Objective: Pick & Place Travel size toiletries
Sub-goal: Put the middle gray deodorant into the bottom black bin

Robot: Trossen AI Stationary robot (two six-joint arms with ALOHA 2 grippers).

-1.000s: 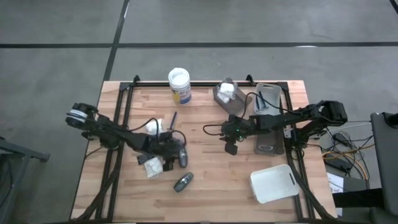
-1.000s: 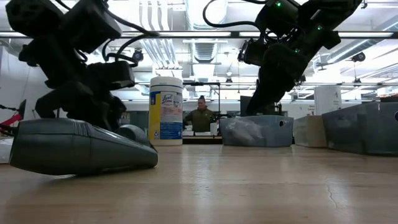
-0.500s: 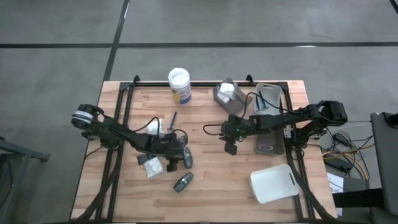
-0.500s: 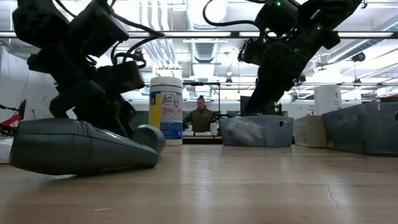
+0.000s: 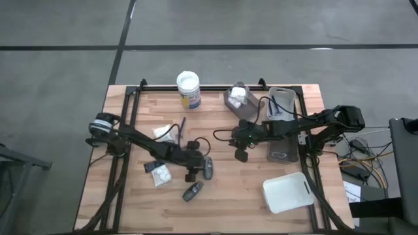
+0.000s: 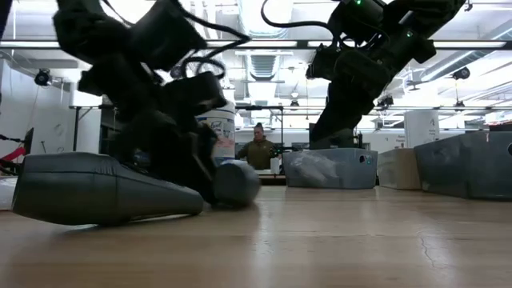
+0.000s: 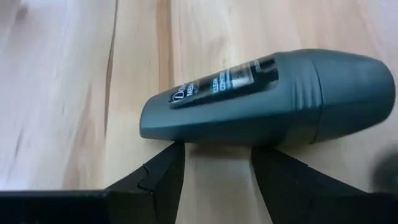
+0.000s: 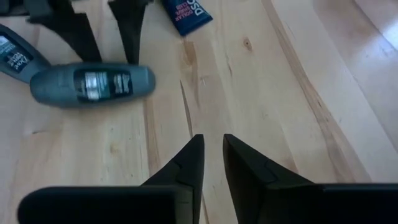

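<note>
On the wooden desk (image 5: 215, 196) you have two dark grey oval deodorant bottles (image 5: 208, 168), one (image 5: 191, 190) nearer the front edge. Your left end effector (image 5: 194, 171) stands spread, fingertips touching the first bottle; your right end effector (image 5: 241, 155) hangs mid-desk, nearly pressed together, pinching nothing.

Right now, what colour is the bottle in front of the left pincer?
Dark grey, with a black label; the bottle shows best in the left wrist view.

The left arm reaches low across the tabletop toward its middle, its gripper (image 5: 197, 171) down at the surface with fingers (image 7: 163, 177) parted. The right arm stretches in from the right, its gripper (image 5: 241, 155) raised, fingers (image 8: 189, 163) apparently nearly together, holding nothing.
</note>
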